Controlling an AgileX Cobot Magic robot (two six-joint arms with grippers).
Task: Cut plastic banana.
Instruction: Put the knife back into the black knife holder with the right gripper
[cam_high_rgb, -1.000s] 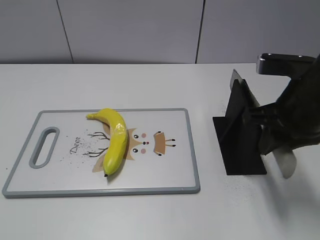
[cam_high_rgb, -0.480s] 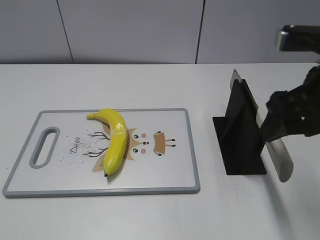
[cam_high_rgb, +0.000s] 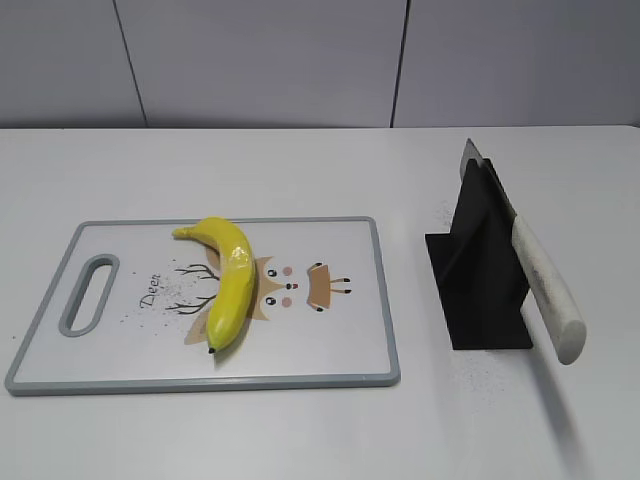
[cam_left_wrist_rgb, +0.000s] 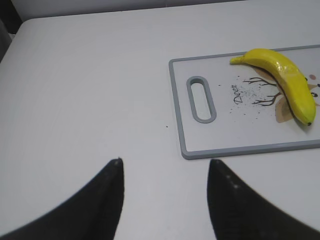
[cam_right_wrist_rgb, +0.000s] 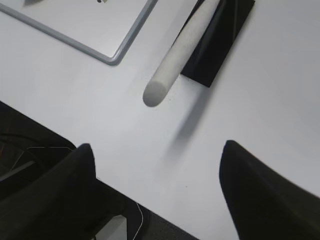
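Note:
The yellow plastic banana (cam_high_rgb: 229, 280) lies whole on the white cutting board (cam_high_rgb: 330, 345) with a grey rim; it also shows in the left wrist view (cam_left_wrist_rgb: 285, 82) on the board (cam_left_wrist_rgb: 240, 147). A knife with a white handle (cam_high_rgb: 545, 290) rests in a black stand (cam_high_rgb: 480, 265); the right wrist view shows the handle (cam_right_wrist_rgb: 177, 55) sticking out of the stand (cam_right_wrist_rgb: 220, 45). My left gripper (cam_left_wrist_rgb: 165, 162) is open and empty over bare table left of the board. My right gripper (cam_right_wrist_rgb: 157, 145) is open and empty, above the table short of the knife handle. Neither gripper shows in the exterior view.
The white table (cam_high_rgb: 300, 170) runs back to a grey panelled wall (cam_high_rgb: 260, 60). The table's near edge and dark robot parts (cam_right_wrist_rgb: 30, 150) show at the bottom left of the right wrist view. The board has a handle slot (cam_high_rgb: 88, 293) at its left end.
My right gripper was at the knife handle a second ago; it has let go and drawn back out of the exterior view. The knife stays in its stand. The banana has not moved.

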